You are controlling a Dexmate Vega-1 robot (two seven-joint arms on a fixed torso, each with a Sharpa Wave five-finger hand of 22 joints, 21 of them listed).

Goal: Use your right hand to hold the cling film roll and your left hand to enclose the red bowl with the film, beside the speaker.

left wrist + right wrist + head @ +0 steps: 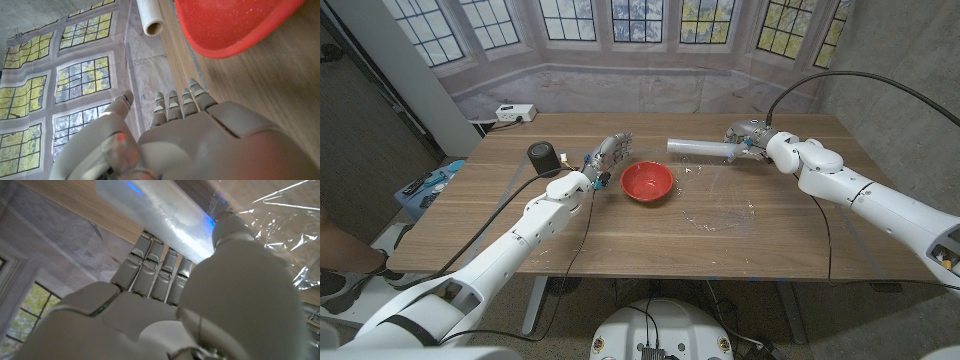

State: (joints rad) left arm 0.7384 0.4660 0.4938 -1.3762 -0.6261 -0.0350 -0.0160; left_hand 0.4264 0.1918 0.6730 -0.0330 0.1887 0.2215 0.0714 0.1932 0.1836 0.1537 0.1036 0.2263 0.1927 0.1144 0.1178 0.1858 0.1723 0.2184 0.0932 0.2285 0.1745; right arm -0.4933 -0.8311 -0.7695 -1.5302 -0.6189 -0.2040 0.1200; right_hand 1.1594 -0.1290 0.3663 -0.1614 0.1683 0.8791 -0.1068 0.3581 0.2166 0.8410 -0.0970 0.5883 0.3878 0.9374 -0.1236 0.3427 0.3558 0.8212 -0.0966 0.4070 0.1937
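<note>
Gripping the cling film roll (701, 148), the right robot hand (748, 139) held it up over the far side of the tabletop (770, 250), its free end pointing toward the robot's left; the right wrist view showed the fingers (150, 270) wrapped round the pale tube (160, 215), thumb over it, with crinkled film (280, 225) trailing beside. The red bowl (647, 182) sat upright near the middle of the tabletop — uncovered, apart from the roll; a loose patch of clear film (720, 215) lay on the wood to its right, toward the near edge. The left robot hand (604, 160) stood just beside the bowl on its left, fingers (175, 105) straight and together, thumb apart, holding nothing; from the left wrist view the bowl's rim (225, 35) was just past the fingertips and the roll's open end (153, 20) beyond. The black speaker (544, 157) stood further left, near that hand — well apart from the bowl; a white power strip (514, 113) lay on the tabletop's far left corner.
</note>
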